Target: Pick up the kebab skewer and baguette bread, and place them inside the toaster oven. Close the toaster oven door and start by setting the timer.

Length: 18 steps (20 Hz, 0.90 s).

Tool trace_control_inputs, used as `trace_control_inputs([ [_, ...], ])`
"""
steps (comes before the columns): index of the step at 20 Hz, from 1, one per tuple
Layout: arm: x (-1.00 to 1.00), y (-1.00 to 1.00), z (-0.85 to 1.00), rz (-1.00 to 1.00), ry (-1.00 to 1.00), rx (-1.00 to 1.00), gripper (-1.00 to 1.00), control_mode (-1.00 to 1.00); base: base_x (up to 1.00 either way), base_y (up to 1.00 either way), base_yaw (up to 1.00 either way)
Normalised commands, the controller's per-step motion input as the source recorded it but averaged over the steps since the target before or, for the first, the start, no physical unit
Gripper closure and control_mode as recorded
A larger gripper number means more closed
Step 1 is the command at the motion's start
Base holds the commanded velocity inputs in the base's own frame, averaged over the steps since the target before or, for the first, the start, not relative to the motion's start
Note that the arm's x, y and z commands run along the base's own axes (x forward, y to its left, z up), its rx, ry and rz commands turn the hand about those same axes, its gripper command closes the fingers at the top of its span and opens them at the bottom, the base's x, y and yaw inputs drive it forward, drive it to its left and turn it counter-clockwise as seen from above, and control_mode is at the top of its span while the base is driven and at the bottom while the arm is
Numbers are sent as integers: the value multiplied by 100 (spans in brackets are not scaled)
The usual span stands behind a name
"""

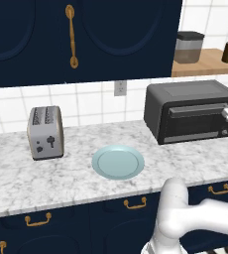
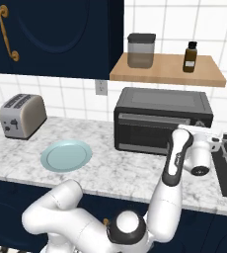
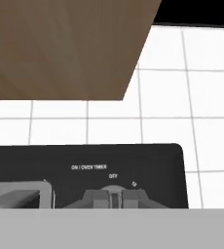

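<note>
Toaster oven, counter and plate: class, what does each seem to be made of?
Toaster oven: probably matte black metal, with a dark glass window in the door. Counter: looks like polished marble, white with grey veins. Plate: likely glazed ceramic, smooth pale blue-green.

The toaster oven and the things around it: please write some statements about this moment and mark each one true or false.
1. The toaster oven door is closed. True.
2. The plate holds the bread. False: nothing lies on it.
3. The end effector is at the timer knob on the toaster oven. True, and its fingers are shut.
4. The silver toaster stands to the right of the toaster oven. False: it stands to the left, beyond the plate.
5. A jar and a dark bottle stand on the wooden shelf above the oven. True.
</note>
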Motion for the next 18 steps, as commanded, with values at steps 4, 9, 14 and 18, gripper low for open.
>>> trace_control_inputs([
  [4, 0, 0, 0, 0, 7, 16, 100, -100, 0, 0, 0],
  [9, 0, 0, 0, 0, 1, 18, 100, -100, 0, 0, 0],
  [14, 0, 0, 0, 0, 0, 22, 100, -100, 0, 0, 0],
  [18, 0, 0, 0, 0, 0, 24, 100, -100, 0, 0, 0],
])
